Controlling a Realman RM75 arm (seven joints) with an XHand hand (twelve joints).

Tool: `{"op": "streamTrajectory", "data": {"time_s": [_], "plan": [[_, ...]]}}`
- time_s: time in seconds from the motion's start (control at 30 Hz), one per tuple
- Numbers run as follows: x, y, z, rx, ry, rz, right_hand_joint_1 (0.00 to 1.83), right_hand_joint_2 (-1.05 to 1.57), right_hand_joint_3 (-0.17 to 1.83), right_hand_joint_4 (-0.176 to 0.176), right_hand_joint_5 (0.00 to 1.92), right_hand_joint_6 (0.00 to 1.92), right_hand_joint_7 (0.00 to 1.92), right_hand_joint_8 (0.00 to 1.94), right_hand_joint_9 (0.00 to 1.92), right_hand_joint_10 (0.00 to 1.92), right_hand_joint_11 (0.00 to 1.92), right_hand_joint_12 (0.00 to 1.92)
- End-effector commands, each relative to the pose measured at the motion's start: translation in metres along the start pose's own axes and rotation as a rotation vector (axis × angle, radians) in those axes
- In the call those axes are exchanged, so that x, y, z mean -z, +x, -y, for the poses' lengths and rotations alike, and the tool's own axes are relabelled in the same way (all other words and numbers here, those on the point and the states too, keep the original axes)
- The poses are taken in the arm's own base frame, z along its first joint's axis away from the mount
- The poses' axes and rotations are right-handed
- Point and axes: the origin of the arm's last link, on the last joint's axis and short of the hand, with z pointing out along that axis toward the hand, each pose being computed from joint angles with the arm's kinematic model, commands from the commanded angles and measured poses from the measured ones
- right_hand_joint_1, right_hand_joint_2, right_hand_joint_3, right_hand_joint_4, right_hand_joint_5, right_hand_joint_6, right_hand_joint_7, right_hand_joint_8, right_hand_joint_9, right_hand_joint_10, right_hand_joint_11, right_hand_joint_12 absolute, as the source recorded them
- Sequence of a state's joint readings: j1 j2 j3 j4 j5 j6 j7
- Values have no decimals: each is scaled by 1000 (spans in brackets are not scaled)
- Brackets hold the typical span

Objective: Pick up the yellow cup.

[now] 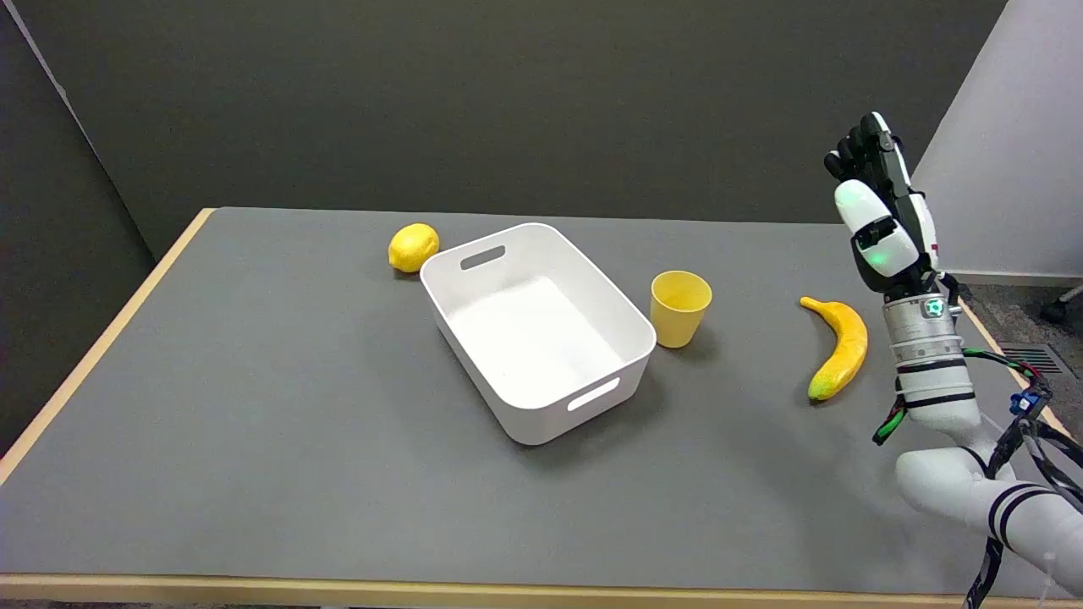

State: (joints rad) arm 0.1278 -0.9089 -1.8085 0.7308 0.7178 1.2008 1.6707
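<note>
On the grey worktop (254,406), seen from the head view, nothing of the task looks done yet. The yellow cup (679,308) stands upright on the surface, a little right of centre, just beside the right wall of the white bin (626,359) but apart from it, with a narrow strip of worktop between them. The right hand (882,203) is raised in the air at the right edge of the scene, well apart from the cup and well above the surface. Its fingers point upward and lie fairly straight and close together; it holds nothing, and no finger touches any object. A banana (839,348) lies on the worktop between the cup and the arm, near the right edge.

By this view, the whole pick is left: the hand would have to come down and leftward, past the banana, close around the cup and lift it.

As for containers, there are 2. The cup's mouth faces up and the part of its inside that shows looks empty, though its bottom is not fully visible. The white bin, with a slot handle in its near and far walls, sits at the centre of the worktop and shows a bare white floor with nothing in it. A lemon (413,247) rests outside the bin, just beside its far left corner.
</note>
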Motion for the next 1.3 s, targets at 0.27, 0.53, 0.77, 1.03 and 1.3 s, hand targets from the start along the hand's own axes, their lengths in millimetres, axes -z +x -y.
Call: {"op": "streamTrajectory", "data": {"time_s": [0.27, 0.53, 0.77, 1.03, 1.3], "plan": [[5, -20, -11, 57, -70, 149, 643, 608, 921, -17, -1, 185, 12, 203, -1, 235, -1, 581], [2, -42, -26, 140, -172, 300, 628, 594, 927, -32, 9, 161, 9, 182, -1, 206, -1, 581], [-14, -50, -34, 201, -214, 356, 623, 574, 938, -35, 40, 176, 33, 163, -1, 221, -1, 614], [-25, -47, -52, 237, -275, 338, 708, 562, 963, -31, 45, 315, 55, 266, 3, 351, -1, 751], [-15, -49, -71, 207, -334, 278, 588, 564, 959, -139, 48, 347, 58, 158, 20, 316, -1, 588]]}}
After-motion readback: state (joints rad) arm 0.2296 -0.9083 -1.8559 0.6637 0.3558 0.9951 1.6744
